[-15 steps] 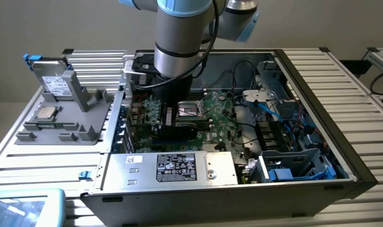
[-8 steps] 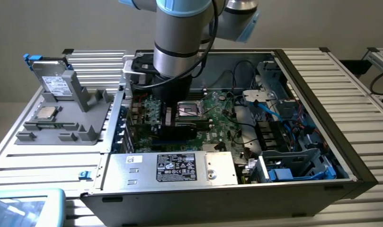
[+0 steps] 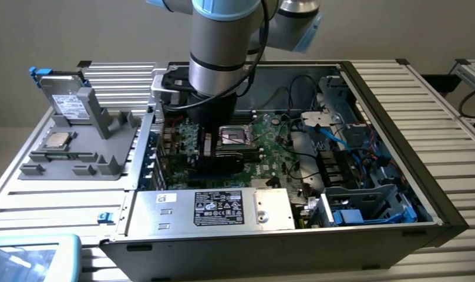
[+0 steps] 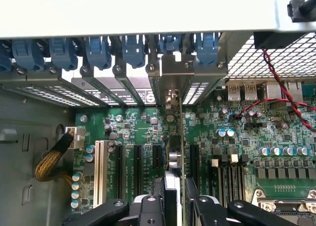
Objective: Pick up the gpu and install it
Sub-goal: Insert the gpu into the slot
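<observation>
In the exterior view my gripper [image 3: 208, 154] reaches down into the open computer case [image 3: 394, 194], low over the green motherboard [image 3: 276, 153]. The gpu [image 3: 208, 144] stands on edge between the fingers. In the wrist view the gpu [image 4: 174, 157] appears edge-on as a thin board running away from my gripper [image 4: 174, 201] toward the case's rear wall. Its silver end bracket [image 4: 171, 70] stands at the row of slot openings, among the blue latches [image 4: 98, 51]. The black fingers [image 4: 148, 208] press against both faces of the card. The card stands over a black expansion slot [image 4: 157, 159].
A grey fixture [image 3: 104, 141] at the exterior view's left holds a silver drive [image 3: 68, 103] and a processor chip [image 3: 56, 140]. Inside the case are the power supply [image 3: 221, 208], the processor socket [image 3: 237, 135], blue cables [image 3: 331, 132] and a drive cage [image 3: 370, 205]. A yellow braided cable [image 4: 49, 159] and red wires [image 4: 276, 83] lie near the slots.
</observation>
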`<move>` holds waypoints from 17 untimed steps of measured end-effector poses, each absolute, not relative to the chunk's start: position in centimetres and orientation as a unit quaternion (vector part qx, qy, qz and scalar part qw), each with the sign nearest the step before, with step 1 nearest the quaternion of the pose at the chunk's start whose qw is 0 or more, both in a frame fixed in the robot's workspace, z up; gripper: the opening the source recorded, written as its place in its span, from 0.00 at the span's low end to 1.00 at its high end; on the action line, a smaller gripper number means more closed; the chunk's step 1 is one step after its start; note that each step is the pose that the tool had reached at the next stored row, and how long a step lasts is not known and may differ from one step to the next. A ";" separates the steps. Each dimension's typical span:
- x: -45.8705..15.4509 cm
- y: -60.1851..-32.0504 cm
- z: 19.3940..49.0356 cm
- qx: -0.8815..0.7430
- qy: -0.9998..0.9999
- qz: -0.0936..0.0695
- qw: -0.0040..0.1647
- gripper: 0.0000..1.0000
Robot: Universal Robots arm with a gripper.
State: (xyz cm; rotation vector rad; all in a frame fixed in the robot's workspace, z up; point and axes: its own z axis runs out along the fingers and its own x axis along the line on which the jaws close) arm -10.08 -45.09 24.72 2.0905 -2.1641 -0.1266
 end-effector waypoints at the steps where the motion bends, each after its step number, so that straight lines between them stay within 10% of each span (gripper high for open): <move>1: -10.0 -45.1 24.7 0.693 -0.717 -0.042 0.065 0.27; 17: -9.9 -45.1 24.4 0.693 -0.717 -0.042 0.065 0.27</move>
